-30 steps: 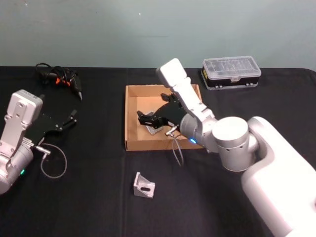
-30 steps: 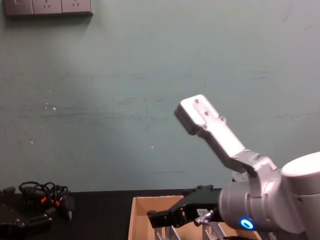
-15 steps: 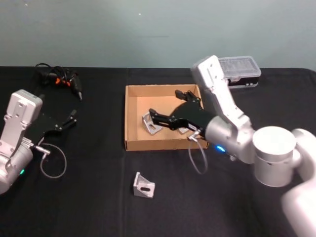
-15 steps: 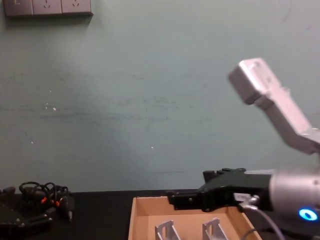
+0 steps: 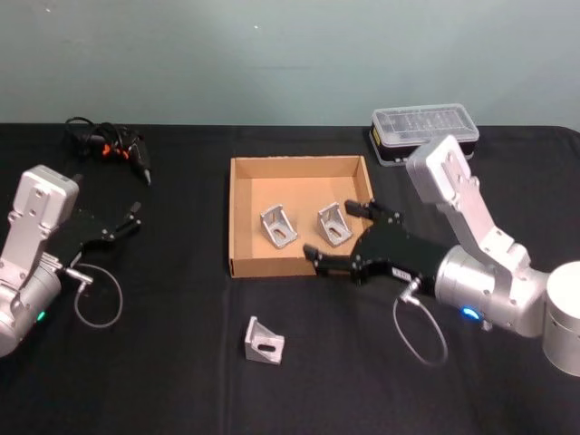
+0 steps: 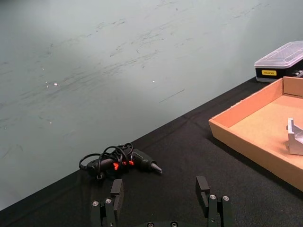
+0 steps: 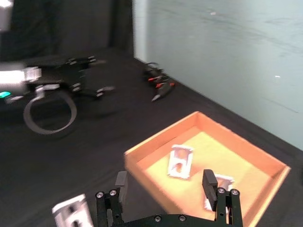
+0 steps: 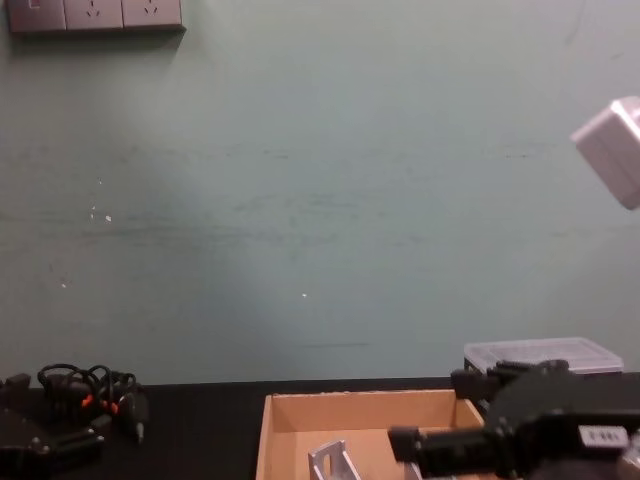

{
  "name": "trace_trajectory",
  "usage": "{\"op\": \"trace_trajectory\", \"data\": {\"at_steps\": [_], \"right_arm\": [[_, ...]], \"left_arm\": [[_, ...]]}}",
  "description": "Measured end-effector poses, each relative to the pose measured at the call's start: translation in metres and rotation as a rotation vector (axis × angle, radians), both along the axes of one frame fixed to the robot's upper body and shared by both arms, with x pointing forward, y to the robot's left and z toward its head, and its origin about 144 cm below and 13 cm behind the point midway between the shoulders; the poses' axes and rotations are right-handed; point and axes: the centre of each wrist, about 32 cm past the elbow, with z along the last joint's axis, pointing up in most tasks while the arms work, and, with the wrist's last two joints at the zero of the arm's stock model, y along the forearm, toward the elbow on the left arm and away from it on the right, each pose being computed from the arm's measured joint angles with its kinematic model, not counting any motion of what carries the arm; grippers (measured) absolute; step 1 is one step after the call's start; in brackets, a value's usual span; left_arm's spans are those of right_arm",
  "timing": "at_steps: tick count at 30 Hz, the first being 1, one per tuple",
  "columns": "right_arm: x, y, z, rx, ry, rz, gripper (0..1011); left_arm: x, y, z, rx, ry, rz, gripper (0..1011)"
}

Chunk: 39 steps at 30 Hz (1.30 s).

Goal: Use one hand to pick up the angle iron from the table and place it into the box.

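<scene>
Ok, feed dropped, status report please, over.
Right pincer open at near right corner of box. Left pincer open, parked left. Two angle irons in box, third angle iron on table before it. Nothing blocking.

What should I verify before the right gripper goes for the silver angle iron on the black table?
1. Right gripper open and empty: ok.
2. Silver metal angle iron on the matte black table, before the shallow tan cardboard box, uncovered: ok.
3. Room in the box beside its two angle irons: ok.
4. Right gripper's fingers raised clear of the box's front wall: ok.
5. Left gripper parked far left, open: ok.
</scene>
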Motion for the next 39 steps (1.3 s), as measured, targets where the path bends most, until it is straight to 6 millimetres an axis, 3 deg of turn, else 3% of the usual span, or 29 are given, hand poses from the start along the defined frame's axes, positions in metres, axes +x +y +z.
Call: {"op": "trace_trajectory", "data": {"at_steps": [8,20,39], "right_arm": [[-0.016,-0.007,-0.010,-0.070,0.015,0.133,1004],[-0.018,-0.005,-0.026,-0.151,0.049,0.255,1004],[-0.006,0.023,-0.042,-0.185,0.074,0.327,1004]], "left_arm": [[0.000,0.000,0.000,0.000,0.000,0.000,1000],[0.000,0.000,0.000,0.000,0.000,0.000,1000],[0.000,0.000,0.000,0.000,0.000,0.000,1000]]}}
